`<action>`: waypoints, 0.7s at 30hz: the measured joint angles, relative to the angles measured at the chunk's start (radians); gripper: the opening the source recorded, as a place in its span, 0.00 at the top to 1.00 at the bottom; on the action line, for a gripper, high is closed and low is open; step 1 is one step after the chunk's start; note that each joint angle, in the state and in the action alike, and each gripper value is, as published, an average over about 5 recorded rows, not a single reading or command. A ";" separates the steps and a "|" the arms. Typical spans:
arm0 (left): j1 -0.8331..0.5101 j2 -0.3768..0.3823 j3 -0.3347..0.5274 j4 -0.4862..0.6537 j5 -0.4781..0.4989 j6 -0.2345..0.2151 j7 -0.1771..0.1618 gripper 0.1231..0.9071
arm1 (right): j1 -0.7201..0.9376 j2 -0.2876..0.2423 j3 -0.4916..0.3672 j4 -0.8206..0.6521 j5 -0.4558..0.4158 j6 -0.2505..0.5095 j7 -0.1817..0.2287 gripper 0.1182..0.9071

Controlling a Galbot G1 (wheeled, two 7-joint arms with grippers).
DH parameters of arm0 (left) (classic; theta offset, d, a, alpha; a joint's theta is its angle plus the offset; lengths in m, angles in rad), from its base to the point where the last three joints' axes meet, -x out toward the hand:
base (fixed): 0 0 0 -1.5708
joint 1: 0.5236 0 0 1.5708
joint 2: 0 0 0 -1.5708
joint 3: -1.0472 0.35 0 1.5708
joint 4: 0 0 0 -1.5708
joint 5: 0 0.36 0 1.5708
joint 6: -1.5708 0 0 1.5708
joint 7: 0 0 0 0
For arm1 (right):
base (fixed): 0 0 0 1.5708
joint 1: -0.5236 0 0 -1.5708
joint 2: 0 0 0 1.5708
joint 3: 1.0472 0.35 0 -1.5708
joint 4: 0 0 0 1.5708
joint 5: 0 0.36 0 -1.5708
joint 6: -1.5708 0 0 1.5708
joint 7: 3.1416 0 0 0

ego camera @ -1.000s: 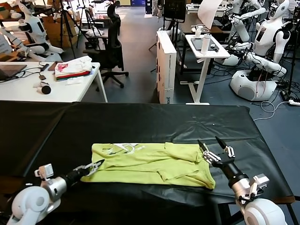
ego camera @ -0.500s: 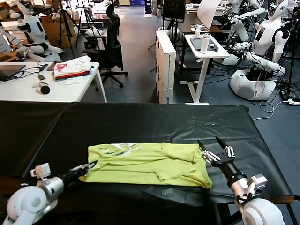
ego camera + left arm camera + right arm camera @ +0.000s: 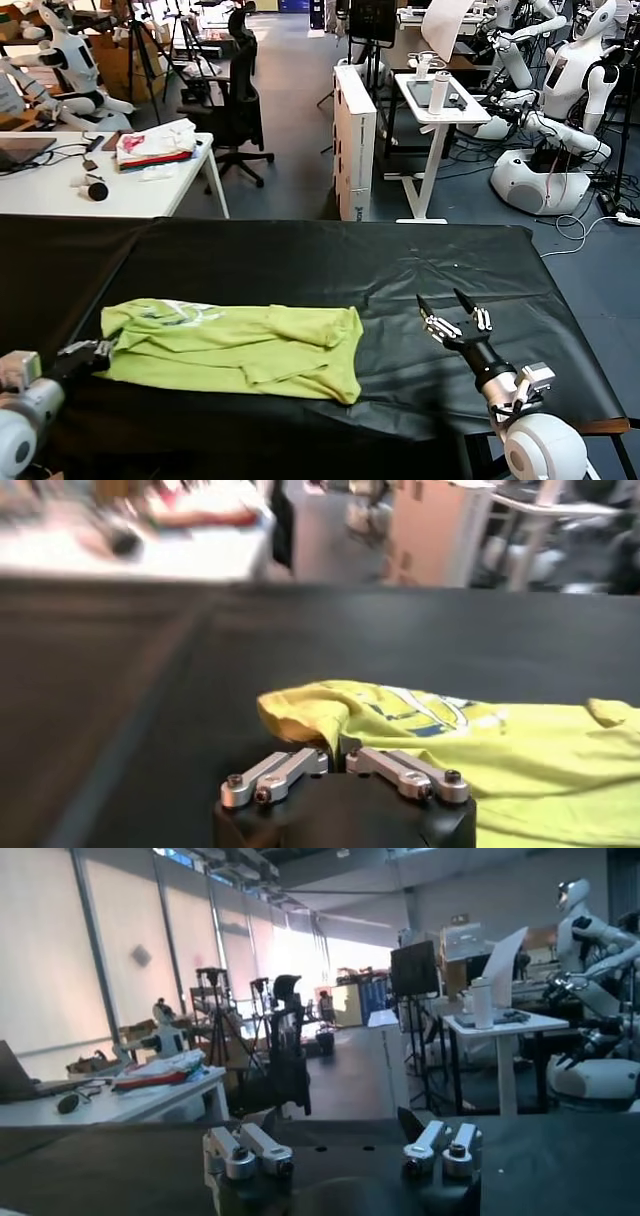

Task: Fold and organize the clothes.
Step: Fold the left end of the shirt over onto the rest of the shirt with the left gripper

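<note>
Head view shows a big table with a black cloth (image 3: 330, 260) on it. On the cloth lies the lime-yellow T-shirt (image 3: 235, 345). It sits on the robot's left half of the table, near the front edge. It is partly folded and a bit bunched, with a small white picture (image 3: 175, 312) on top near its left end. A folded flap (image 3: 310, 325) sticks up near its right end.

The left gripper (image 3: 98, 350) is low at the front left of the table, right at the left end of the shirt. Its fingers are pinched together on the edge of the shirt. The left wrist view shows this close up: the two silver fingers (image 3: 285, 773) meet on the yellow cloth (image 3: 420, 735), and the shirt spreads away from them across the black cloth.

The right gripper (image 3: 447, 312) is at the front right of the table, well apart from the shirt. Its fingers are spread wide and hold nothing. It points up a little above the black cloth. The right wrist view shows its fingers (image 3: 250, 1148) far apart with only the room between them.

Behind the table is a white desk (image 3: 60, 190) with a white, pink and red pile of cloth (image 3: 155, 145) on it. A black chair (image 3: 235, 90) stands beside the desk. Other white robots (image 3: 555, 100) stand at the back right.
</note>
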 joint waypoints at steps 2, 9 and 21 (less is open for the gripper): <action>-0.008 -0.020 0.025 -0.030 -0.050 0.034 -0.026 0.91 | -0.019 0.014 0.013 0.004 -0.011 0.002 -0.001 0.00; -0.088 -0.116 0.199 -0.080 -0.250 0.121 -0.118 0.91 | -0.052 0.051 0.034 0.010 -0.028 0.004 -0.002 0.00; -0.226 -0.219 0.463 -0.088 -0.267 0.112 -0.123 0.91 | -0.047 0.055 0.029 -0.009 -0.029 0.006 -0.002 0.00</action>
